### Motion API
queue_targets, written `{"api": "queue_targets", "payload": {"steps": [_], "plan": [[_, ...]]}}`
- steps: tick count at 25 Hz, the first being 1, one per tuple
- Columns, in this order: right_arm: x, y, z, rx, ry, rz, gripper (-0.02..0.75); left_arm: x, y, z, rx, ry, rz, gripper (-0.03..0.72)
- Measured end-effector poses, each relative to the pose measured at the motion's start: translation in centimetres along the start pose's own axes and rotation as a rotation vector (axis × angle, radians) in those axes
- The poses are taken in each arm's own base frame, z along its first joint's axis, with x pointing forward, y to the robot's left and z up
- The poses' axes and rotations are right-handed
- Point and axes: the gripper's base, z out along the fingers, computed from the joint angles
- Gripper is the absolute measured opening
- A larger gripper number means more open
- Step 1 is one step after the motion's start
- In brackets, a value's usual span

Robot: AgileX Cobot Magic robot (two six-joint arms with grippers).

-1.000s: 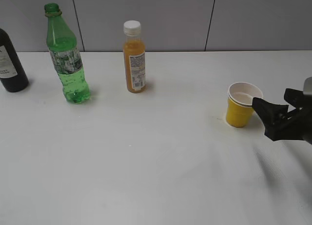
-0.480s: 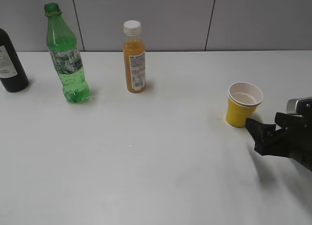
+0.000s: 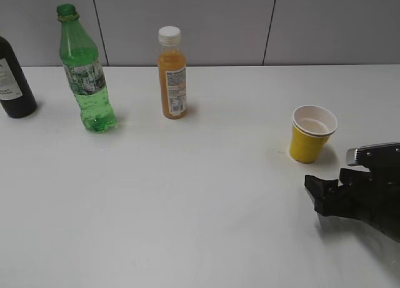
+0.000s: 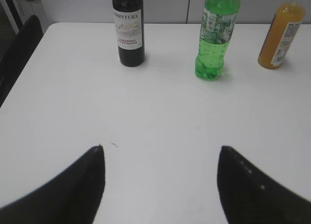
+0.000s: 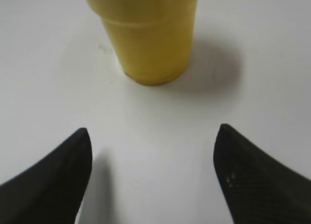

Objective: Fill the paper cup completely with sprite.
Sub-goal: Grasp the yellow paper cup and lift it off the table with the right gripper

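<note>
The yellow paper cup (image 3: 310,135) stands upright at the right of the table; the right wrist view shows its lower part (image 5: 148,37). The green sprite bottle (image 3: 85,71) stands capped at the far left; it also shows in the left wrist view (image 4: 214,37). My right gripper (image 3: 315,194) is open and empty, low over the table, in front of and slightly right of the cup, apart from it; its fingers show in the right wrist view (image 5: 153,136). My left gripper (image 4: 160,153) is open and empty, well short of the bottles, out of the exterior view.
An orange juice bottle with a white cap (image 3: 171,74) stands right of the sprite bottle, seen too in the left wrist view (image 4: 281,37). A dark glass wine bottle (image 3: 14,82) stands at the far left edge, also in the left wrist view (image 4: 128,27). A grey wall runs behind the table.
My right gripper has come down to the table and moved slightly left. The cup and bottles have not moved.
</note>
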Motion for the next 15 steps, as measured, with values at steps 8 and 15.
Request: {"api": "queue_targets", "payload": {"steps": [8, 15], "plan": [[-0.3, -0.3, 3.0, -0.008, -0.067, -0.004, 0.597, 0.0, 0.0, 0.0, 0.000, 0.000, 0.000, 0.552], [0.2, 0.0, 5.1, -0.059, -0.131, -0.048, 0.596, 0.0, 0.0, 0.0, 0.000, 0.000, 0.000, 0.552]]}}
